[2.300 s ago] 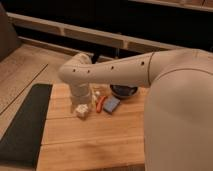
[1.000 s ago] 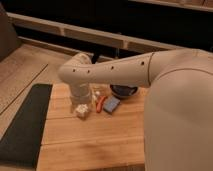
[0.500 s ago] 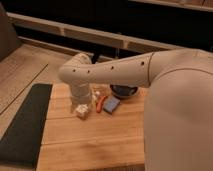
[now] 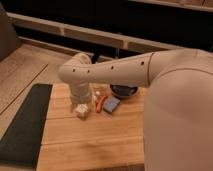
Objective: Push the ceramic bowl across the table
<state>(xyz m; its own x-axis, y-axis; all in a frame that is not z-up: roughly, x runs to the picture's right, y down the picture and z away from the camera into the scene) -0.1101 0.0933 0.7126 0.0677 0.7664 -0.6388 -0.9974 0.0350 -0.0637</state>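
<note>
The ceramic bowl [image 4: 124,91] is dark and glossy and sits near the far edge of the wooden table [image 4: 95,142]. Its far rim is hidden by my arm. My arm crosses the view from the right, bends at an elbow [image 4: 75,74] and drops toward the table. My gripper [image 4: 81,105] is at the end of that lower link, well above the table and left of the bowl, with small items between them. A small white object [image 4: 81,111] appears right by the gripper in the view.
An orange-red item [image 4: 101,103] and a blue item [image 4: 112,104] lie between the gripper and the bowl. A dark grey mat [image 4: 25,125] lies beside the table, to its left. A dark shelf or counter runs behind the table.
</note>
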